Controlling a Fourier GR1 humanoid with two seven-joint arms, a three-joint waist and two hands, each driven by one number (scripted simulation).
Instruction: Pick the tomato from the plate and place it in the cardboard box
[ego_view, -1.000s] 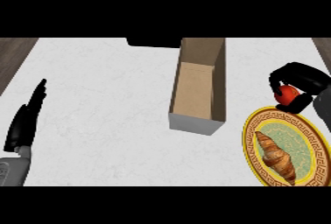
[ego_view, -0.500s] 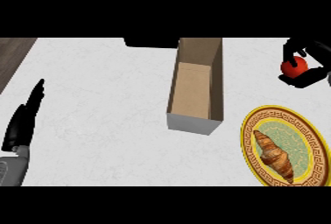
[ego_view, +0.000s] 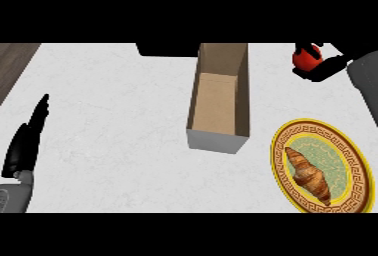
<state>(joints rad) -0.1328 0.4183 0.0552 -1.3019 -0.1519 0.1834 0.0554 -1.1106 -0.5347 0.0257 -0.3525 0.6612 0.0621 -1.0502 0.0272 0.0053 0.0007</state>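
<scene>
The red tomato (ego_view: 304, 58) is held up in the far right corner, with my right hand (ego_view: 325, 67) shut on it, well above and beyond the plate (ego_view: 353, 155). That plate is yellow-rimmed with a green centre and lies at the right. The open cardboard box (ego_view: 218, 97) stands in the middle, long and narrow, its inside bare; the tomato is to the right of its far end. My left hand (ego_view: 26, 140) rests open at the left edge, fingers pointing away.
A brown croissant (ego_view: 308, 175) lies on the plate. A dark object (ego_view: 166, 48) sits at the counter's far edge left of the box. A strip of wood floor (ego_view: 15, 60) shows at the far left beyond the counter's edge.
My right hand has lifted the tomato off the plate and carried it away and upward toward the far right corner. The left hand has stayed still.
</scene>
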